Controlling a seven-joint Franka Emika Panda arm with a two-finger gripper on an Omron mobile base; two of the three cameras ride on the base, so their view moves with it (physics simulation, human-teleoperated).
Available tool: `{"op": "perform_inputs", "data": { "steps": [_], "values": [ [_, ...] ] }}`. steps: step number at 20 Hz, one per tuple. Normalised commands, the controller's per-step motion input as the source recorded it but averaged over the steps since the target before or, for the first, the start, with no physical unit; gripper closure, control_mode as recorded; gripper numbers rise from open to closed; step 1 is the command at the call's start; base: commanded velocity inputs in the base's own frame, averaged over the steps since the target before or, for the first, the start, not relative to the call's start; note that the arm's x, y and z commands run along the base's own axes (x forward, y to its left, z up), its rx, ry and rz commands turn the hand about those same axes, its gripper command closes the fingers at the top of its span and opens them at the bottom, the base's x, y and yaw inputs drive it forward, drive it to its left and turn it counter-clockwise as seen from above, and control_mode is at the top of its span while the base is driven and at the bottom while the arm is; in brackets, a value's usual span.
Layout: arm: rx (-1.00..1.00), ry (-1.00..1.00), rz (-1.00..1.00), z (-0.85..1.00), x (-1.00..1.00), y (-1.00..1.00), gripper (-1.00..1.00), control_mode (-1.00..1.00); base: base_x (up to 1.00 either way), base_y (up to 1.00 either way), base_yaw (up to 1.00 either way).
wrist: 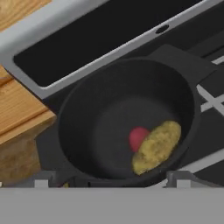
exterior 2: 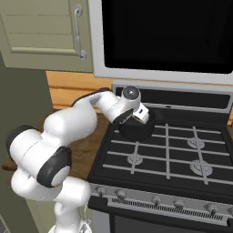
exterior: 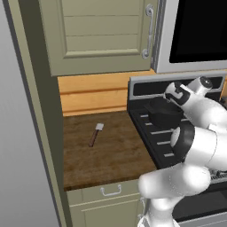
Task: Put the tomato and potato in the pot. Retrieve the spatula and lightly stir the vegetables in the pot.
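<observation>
Item, left of the stove: thin spatula [exterior: 95,134], reddish-brown handle, pale blade, flat on my wooden table [exterior: 115,155], long axis running away from me.

Item, on the stove: dark round metal pot [wrist: 127,122] holding red tomato [wrist: 138,137] touching tan potato [wrist: 156,147].

End effector [wrist: 111,183] above the pot, jaws spread, empty; spatula lies well left of it.

A black stove [exterior 2: 182,157] adjoins a wooden counter [exterior: 115,150] beneath an olive cabinet [exterior: 104,35].
</observation>
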Motion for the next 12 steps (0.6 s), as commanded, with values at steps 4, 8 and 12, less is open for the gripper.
{"op": "perform_inputs", "data": {
  "steps": [4, 8, 12],
  "values": [
    [0.0, -0.12, 0.06, 0.43, -0.98, 0.61, -1.0, -1.0, 0.0, 0.0, 0.0],
    [0.0, 0.02, 0.15, 0.27, -0.9, 1.0, -1.0, -1.0, 0.0, 0.0, 0.0],
    [0.0, 0.24, 0.17, 0.47, -0.51, 1.0, -1.0, -1.0, 0.0, 0.0, 0.0]
  ]
}}
